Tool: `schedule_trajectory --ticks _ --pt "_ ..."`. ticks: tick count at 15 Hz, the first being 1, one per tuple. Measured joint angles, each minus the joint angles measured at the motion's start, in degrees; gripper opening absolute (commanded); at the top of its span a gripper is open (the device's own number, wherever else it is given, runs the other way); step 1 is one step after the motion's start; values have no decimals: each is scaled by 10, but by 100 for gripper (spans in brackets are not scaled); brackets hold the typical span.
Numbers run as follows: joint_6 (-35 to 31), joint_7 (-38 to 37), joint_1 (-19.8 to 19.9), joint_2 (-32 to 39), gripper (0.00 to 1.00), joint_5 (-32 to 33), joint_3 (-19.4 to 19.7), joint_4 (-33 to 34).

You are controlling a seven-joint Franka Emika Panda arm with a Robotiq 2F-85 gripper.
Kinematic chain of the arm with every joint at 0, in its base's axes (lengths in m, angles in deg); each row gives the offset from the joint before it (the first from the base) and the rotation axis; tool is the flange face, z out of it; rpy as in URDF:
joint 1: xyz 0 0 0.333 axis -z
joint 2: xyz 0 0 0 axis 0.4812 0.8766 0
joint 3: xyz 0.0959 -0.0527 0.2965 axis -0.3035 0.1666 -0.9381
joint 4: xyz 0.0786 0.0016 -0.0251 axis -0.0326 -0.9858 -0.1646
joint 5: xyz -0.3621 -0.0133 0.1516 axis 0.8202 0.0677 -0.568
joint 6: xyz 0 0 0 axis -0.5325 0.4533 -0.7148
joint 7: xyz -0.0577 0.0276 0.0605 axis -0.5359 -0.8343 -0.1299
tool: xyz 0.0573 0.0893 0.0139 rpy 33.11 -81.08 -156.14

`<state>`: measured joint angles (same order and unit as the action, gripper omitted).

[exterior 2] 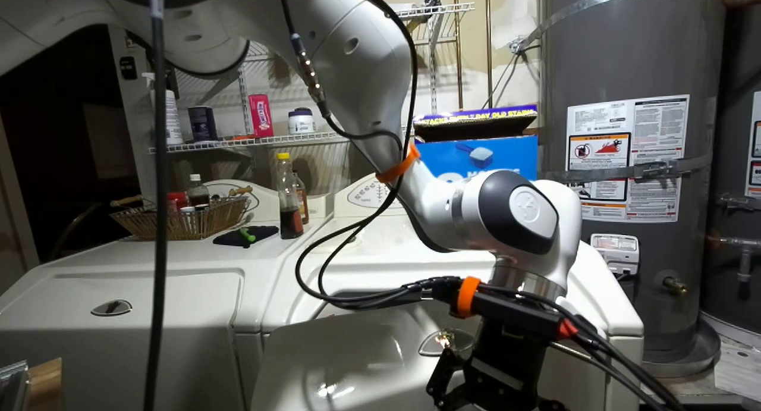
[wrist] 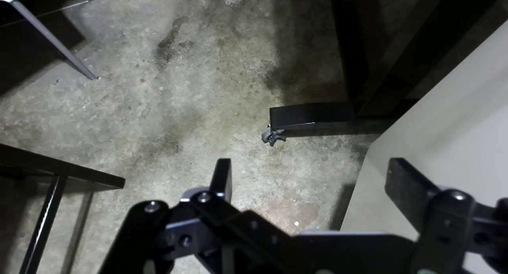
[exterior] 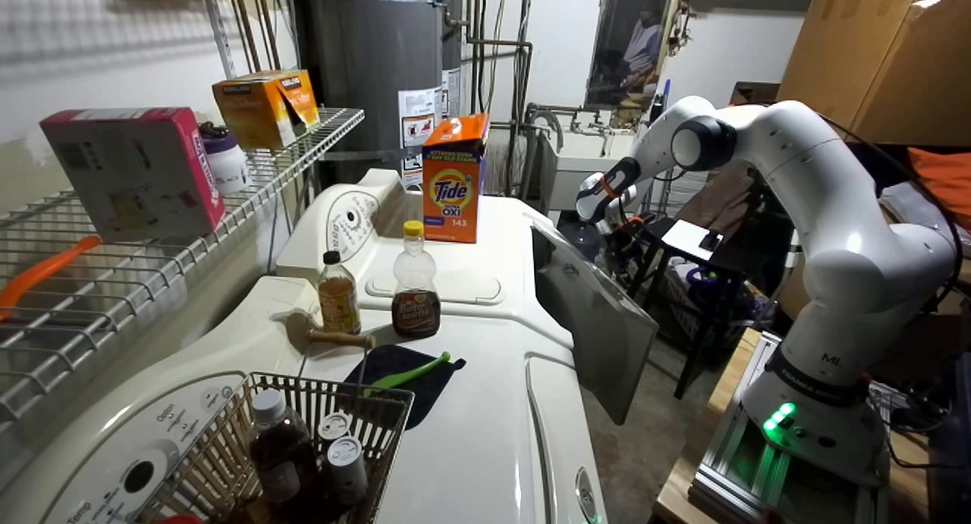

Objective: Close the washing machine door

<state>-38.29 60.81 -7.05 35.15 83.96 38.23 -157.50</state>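
The washing machine (exterior: pixel 501 262) is the far white appliance in an exterior view, and it also shows in an exterior view (exterior 2: pixel 380 268) behind my arm. Its door (exterior: pixel 595 319) hangs open, swung outward, showing a dull grey side. Its glossy pale face shows in an exterior view (exterior 2: pixel 333 366), cut off at the bottom. My gripper (wrist: pixel 313 175) is open with nothing between the fingers. In the wrist view a pale panel (wrist: pixel 456 119), apparently the door, lies behind the right finger; contact cannot be told. In an exterior view the gripper (exterior 2: pixel 484 387) is at the door's right, fingertips cut off.
A Tide box (exterior: pixel 453 183) stands on the machine. Bottles (exterior: pixel 416 312) and a wire basket (exterior: pixel 258 433) stand nearer. A dark stool (exterior: pixel 702 258) is beyond the door. Black legs (wrist: pixel 313 113) stand on the concrete floor (wrist: pixel 198 107). Loose cables (exterior 2: pixel 368 301) hang along my arm.
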Motion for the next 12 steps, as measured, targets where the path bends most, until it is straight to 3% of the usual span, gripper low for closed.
schedule_trajectory --ticks 8,12 --pt "-62 -74 -15 27 100 -8 -5 0" --pt "-80 -90 -17 27 100 -46 -18 -4"
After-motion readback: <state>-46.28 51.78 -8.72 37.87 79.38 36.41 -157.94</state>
